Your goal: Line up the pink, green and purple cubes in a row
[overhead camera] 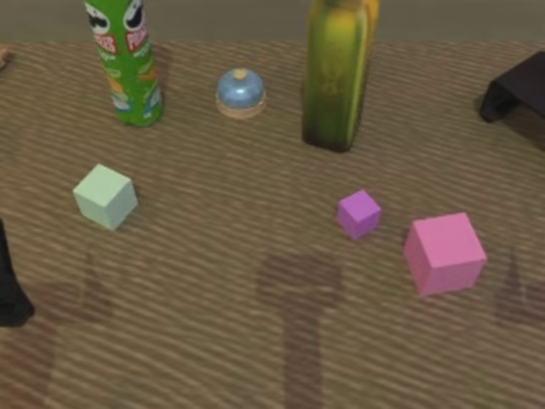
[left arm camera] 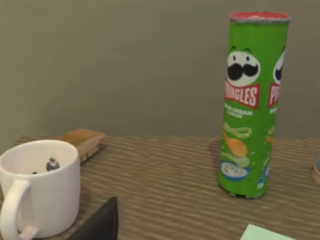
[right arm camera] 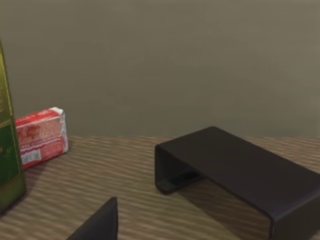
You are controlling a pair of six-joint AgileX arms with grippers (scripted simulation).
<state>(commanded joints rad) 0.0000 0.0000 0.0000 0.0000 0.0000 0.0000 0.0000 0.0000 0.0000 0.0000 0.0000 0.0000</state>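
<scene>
Both grippers' state impossible to tell, neither touching the pink cube (overhead camera: pixel 444 252), green cube (overhead camera: pixel 105 196) or purple cube (overhead camera: pixel 358 212)

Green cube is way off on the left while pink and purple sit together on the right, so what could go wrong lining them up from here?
1. The purple cube sits close beside the pink cube; fingers closing on one might nudge the other.
2. Carrying the green cube across, an arm could clip the tall green-yellow bottle, the bell or the Pringles can standing behind.
3. All three cubes lie rotated, so a square grasp may slip.
</scene>
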